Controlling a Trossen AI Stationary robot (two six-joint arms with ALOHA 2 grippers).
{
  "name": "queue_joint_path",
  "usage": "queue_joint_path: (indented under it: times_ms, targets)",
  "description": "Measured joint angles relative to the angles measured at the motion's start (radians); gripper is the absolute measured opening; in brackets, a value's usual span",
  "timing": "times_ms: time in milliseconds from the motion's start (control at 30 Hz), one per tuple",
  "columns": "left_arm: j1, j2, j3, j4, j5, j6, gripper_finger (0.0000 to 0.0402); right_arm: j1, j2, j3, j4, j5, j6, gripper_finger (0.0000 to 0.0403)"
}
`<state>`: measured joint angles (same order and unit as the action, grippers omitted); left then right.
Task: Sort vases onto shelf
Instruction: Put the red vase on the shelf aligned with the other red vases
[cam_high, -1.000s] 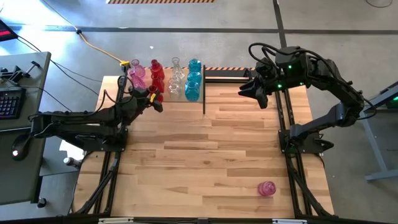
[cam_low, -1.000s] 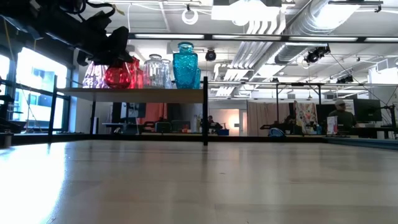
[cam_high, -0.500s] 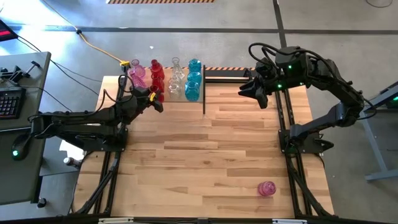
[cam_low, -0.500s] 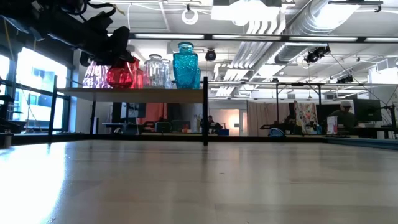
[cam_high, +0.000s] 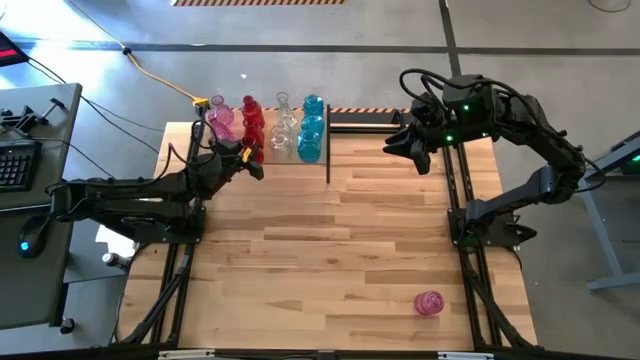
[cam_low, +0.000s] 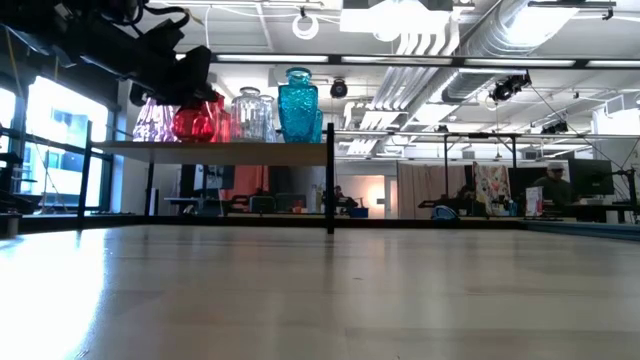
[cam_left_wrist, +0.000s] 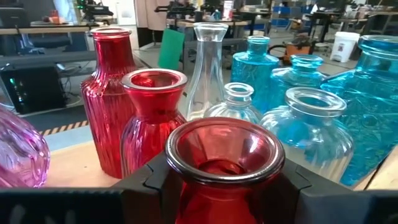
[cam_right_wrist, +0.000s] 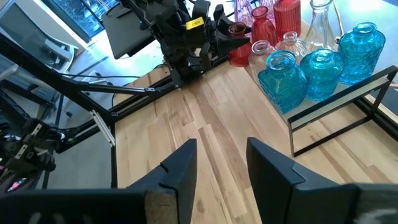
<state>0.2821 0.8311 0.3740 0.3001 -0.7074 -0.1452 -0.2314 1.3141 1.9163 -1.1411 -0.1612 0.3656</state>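
High view: the plank-striped wooden table (cam_high: 330, 250) carries a small shelf (cam_high: 322, 160) at its far edge, crowded with translucent glass vases (cam_high: 285, 128) grouped by colour: pink, red, clear, teal. The left gripper (cam_high: 250, 158) reaches the shelf's near edge, holding a red vase (cam_high: 247, 156). The right gripper (cam_high: 397, 146) hangs above the table's far right part, well apart from the shelf. A lone pink vase (cam_high: 429, 303) lies on its side near the table's front right corner.

Low view: the shelf is a thin pale wood panel on slim black legs; the left gripper holds the round-bodied red vase at the level of the others on the shelf.

Left wrist view: the dark fingers (cam_left_wrist: 146, 180) clamp the smooth flared neck of the red vase (cam_left_wrist: 224, 163). Beyond stand a ribbed red cylinder vase (cam_left_wrist: 112, 93), a fluted red vase (cam_left_wrist: 152, 112), a conical clear vase (cam_left_wrist: 209, 68), and textured teal vases (cam_left_wrist: 373, 112).

Right wrist view: the right fingers (cam_right_wrist: 177, 171) stand parted, holding nothing, above bare planks.
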Motion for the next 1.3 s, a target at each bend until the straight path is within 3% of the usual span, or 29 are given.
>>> queue_joint_path:
  times_ms: [467,1067,1300]
  targets:
    - [0.006,0.024,0.001,0.02,-0.002,0.001,0.0155,0.0,0.0,0.0,0.0,-0.001,0.0,0.0119]
    - [0.049,0.024,0.0,0.018,0.025,-0.01,0.0231,0.0,0.0,0.0,0.0,-0.003,0.0,0.0119]
    - [0.053,0.024,0.0,0.046,0.041,-0.002,0.0241,0.0,0.0,0.0,0.0,-0.003,0.0,0.0119]
